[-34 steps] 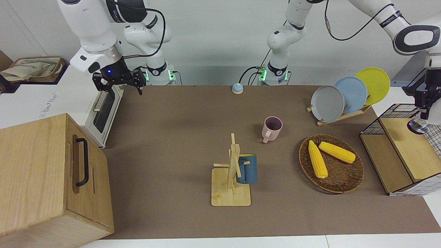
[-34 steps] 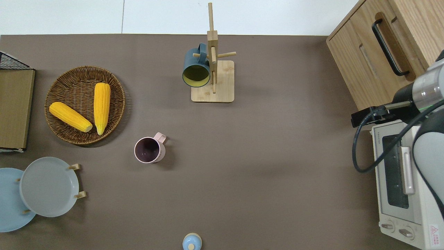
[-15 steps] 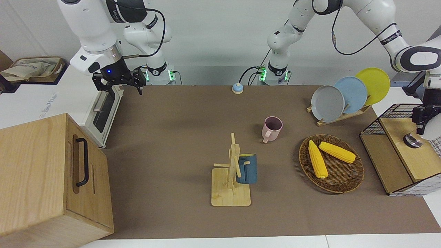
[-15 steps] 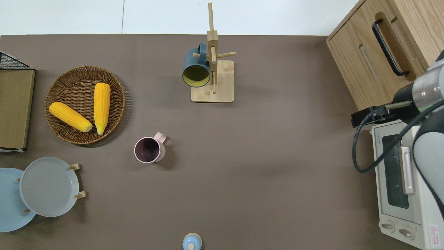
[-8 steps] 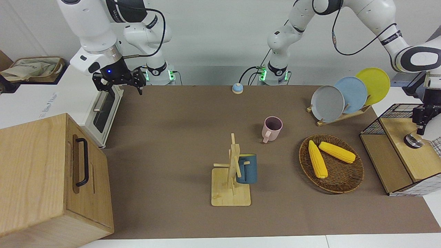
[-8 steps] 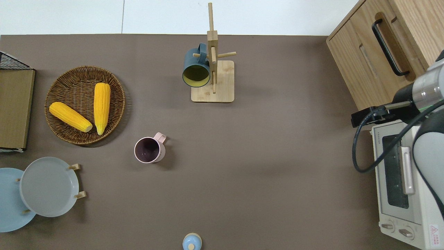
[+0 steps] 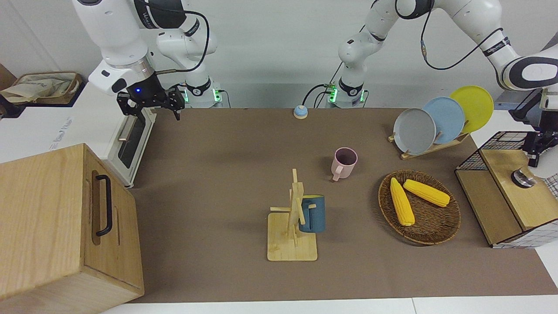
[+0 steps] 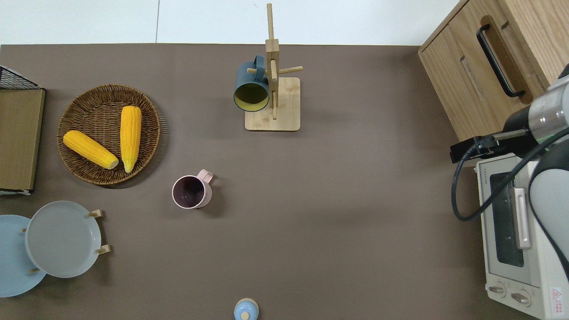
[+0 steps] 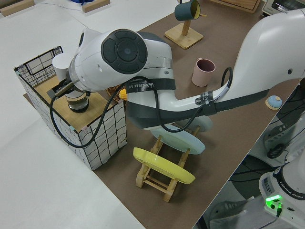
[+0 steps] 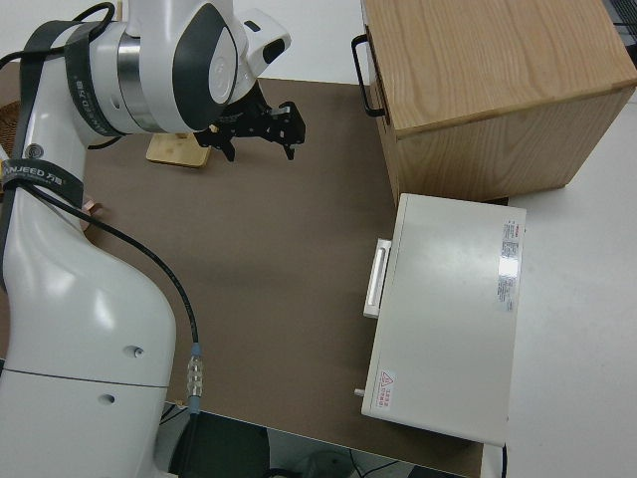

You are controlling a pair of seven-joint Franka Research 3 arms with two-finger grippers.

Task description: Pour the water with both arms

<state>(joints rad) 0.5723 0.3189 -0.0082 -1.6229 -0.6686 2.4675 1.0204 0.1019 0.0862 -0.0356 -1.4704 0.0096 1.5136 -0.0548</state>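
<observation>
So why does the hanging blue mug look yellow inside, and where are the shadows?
In the overhead view the hanging dark blue mug tilts its mouth upward, showing a yellow-green lining; soft shadows lie beside the pink mug and wooden mug stand. In the front view the mug shows only its blue outside.

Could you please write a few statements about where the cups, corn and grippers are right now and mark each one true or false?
1. The pink cup stands upright on the table mat. True.
2. The blue mug lies in the wicker basket. False: it hangs on the wooden mug rack.
3. Two ears of corn lie in the wicker basket. True.
4. The right gripper holds the pink cup. False: it is open and holds nothing.
5. The left gripper is over the wire crate, above a small glass vessel. True.
</observation>
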